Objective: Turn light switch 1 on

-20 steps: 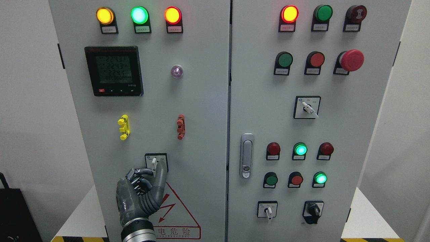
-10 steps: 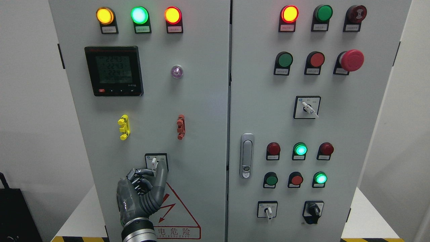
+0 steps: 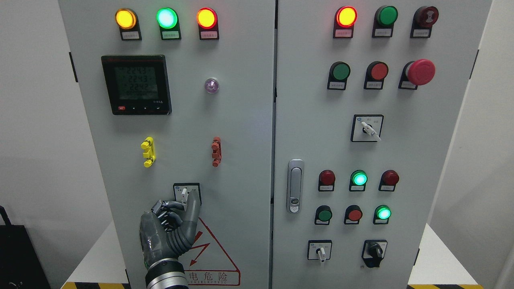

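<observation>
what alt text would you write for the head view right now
A left robot hand reaches up from the bottom edge to a small white-levered selector switch low on the left door of a grey electrical cabinet, fingers at the lever. Lit indicator lamps, a digital meter and a red emergency stop button sit above.

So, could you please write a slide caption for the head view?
Left robot hand pinching the white selector switch low on the grey cabinet's left door.
</observation>
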{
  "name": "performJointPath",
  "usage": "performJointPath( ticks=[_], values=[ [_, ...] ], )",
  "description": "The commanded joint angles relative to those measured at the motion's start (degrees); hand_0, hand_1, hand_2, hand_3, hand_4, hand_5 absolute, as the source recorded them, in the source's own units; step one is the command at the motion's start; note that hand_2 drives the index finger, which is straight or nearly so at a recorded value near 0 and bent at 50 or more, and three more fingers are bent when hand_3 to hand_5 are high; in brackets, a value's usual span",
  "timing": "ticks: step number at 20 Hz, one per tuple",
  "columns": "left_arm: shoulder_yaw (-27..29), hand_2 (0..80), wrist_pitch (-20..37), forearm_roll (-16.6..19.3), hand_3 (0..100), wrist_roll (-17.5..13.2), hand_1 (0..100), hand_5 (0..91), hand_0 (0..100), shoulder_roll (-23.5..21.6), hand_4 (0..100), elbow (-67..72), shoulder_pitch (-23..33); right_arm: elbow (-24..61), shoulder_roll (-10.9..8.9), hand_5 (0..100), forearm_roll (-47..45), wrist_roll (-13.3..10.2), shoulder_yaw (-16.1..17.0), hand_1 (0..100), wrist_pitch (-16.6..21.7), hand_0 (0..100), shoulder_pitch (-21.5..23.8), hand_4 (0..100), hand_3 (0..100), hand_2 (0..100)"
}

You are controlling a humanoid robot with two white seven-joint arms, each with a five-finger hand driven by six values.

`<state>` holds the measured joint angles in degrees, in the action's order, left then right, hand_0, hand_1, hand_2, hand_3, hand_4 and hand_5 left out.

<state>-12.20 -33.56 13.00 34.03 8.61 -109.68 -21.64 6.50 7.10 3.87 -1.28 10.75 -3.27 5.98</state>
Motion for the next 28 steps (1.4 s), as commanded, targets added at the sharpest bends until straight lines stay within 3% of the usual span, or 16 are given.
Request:
performJointPath(
  ticks=[1,28],
  values=[
    [0.0,59.4,0.0,0.0,98,-0.1,47,86.5,15,0.0,98,0.2,-0.1,0.0,0.02,0,0.0,0.0,0.0,0,0.0,0,0.0,0,0,0],
    [-0.5,60.2,0.1,-0.3,100,-0.7,42,86.6,26,-0.1,99,0.8,-0.3,0.0,0.02,0,0.0,0.1,0.0,0,0.0,0,0.0,0,0,0]
  ],
)
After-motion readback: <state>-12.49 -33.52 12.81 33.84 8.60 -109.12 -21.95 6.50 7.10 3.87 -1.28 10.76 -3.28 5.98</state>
